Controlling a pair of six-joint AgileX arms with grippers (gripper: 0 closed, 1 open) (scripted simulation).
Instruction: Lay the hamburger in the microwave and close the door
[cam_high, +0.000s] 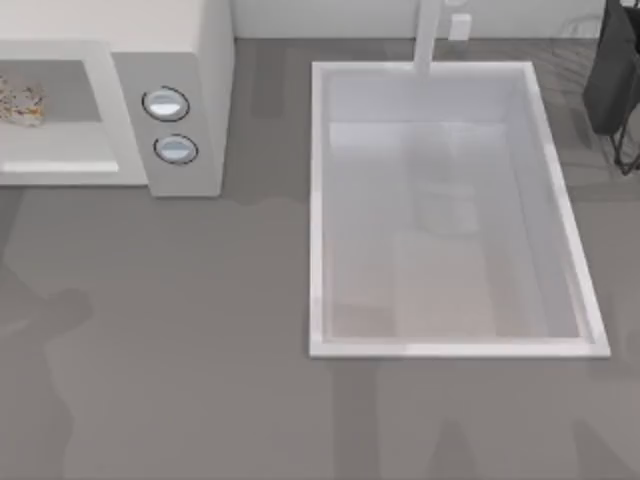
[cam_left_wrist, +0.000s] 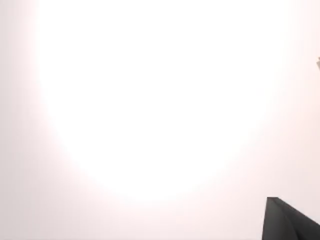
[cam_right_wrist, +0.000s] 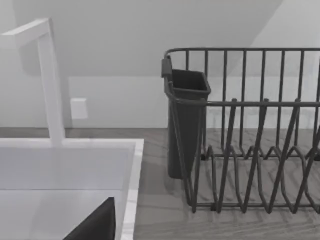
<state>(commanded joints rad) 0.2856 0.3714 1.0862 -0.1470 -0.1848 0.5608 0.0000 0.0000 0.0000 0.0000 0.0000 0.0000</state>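
Nearest you, bare grey countertop (cam_high: 200, 350) is lying beside the white rectangular sink (cam_high: 318, 200). You are seeing the small speckled tan hamburger (cam_high: 20, 102) already sitting inside the boxy off-white microwave (cam_high: 205, 100), cavity standing open, so closing looks outstanding. Neither arm's finger state can be told; nothing is seen held.

microwave (cam_high: 180, 60): matt off-white | knobs (cam_high: 166, 104): glossy silvery | rack (cam_right_wrist: 250, 130): dark wire
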